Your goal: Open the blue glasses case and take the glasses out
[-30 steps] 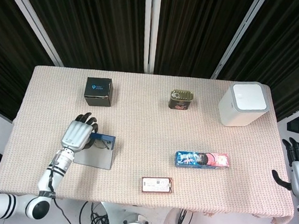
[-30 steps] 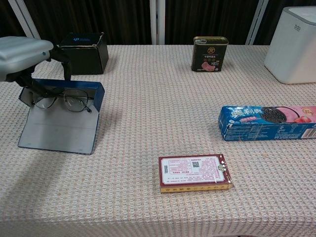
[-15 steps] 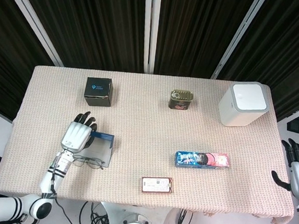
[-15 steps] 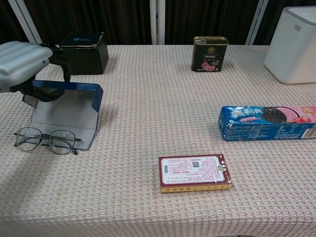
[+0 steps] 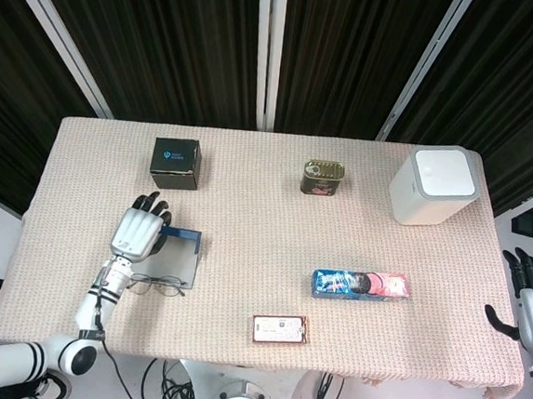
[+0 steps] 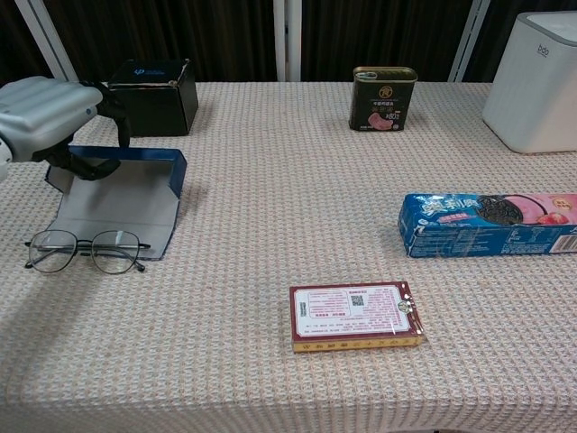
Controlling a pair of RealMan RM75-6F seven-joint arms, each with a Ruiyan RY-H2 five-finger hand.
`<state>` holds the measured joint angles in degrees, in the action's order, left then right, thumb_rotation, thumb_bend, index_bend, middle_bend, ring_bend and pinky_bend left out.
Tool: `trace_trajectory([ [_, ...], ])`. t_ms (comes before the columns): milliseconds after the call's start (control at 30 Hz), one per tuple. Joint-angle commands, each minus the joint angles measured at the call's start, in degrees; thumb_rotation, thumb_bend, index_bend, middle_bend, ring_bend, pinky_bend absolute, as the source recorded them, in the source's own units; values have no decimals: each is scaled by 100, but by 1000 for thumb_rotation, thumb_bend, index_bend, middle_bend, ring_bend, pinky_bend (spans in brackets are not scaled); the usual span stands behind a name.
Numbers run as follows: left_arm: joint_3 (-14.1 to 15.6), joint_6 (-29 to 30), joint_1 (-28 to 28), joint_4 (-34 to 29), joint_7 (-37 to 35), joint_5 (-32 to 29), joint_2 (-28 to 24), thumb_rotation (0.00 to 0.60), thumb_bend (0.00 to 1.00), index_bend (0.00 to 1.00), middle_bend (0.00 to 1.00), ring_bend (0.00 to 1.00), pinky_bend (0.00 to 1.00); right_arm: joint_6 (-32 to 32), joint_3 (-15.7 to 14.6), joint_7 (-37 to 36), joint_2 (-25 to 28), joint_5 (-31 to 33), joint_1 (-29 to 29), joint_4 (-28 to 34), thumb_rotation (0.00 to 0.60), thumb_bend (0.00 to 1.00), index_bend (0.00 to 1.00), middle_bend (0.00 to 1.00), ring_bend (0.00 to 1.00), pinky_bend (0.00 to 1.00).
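The blue glasses case [image 6: 117, 206] lies open on the table's left side, lid flat toward me and grey lining up; the head view shows the case [image 5: 177, 259] empty. My left hand [image 6: 47, 124] hovers over its far left corner, fingers curled down onto the raised blue rim and gripping it; from above, the left hand [image 5: 137, 235] covers the case's left end. The wire-framed glasses [image 6: 86, 252] lie unfolded on the cloth just in front of the case, apart from the hand, and the head view shows the glasses [image 5: 158, 286] too. My right hand [image 5: 532, 311] hangs off the table's right edge, fingers spread, holding nothing.
A black box [image 6: 153, 95] stands behind the case. A tin can [image 6: 383, 97] and a white appliance [image 6: 541, 81] stand at the back. A cookie pack [image 6: 487, 224] lies at right, and a small flat box [image 6: 356, 316] lies near the front edge.
The glasses, inside the case a second ago, now lie on the cloth in front of it. My left hand has drawn the case back and slightly left, away from them.
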<state>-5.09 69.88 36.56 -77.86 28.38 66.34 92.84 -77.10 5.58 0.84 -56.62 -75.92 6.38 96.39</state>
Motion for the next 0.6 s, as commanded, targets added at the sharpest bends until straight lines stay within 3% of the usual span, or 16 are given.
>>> trace_trajectory([
  [33, -33, -92, 0, -105, 48, -24, -74, 600, 205, 78, 212, 96, 189, -5, 7, -12, 6, 12, -5, -9, 600, 243, 0, 0, 0, 0],
  [200, -120, -15, -48, -466, 213, -13, -244, 600, 151, 41, 164, 83, 188, 24, 0, -26, -7, 10, 3, -35, 600, 243, 0, 0, 0, 0],
  [367, -144, 9, -143, -1336, 732, -335, -629, 600, 169, 129, 136, 67, 188, -6, -1, -50, -2, -16, -10, -31, 600, 242, 0, 0, 0, 0],
  [500, 67, 265, -427, -2530, 997, -412, -1218, 600, 245, 213, 158, 67, 200, -55, 15, -108, 32, -12, -38, -55, 600, 242, 0, 0, 0, 0],
  [600, 343, 389, -632, -2986, 1052, -280, -1494, 600, 294, 258, 173, 68, 205, -32, 26, -160, 36, 4, -32, -83, 600, 243, 0, 0, 0, 0],
])
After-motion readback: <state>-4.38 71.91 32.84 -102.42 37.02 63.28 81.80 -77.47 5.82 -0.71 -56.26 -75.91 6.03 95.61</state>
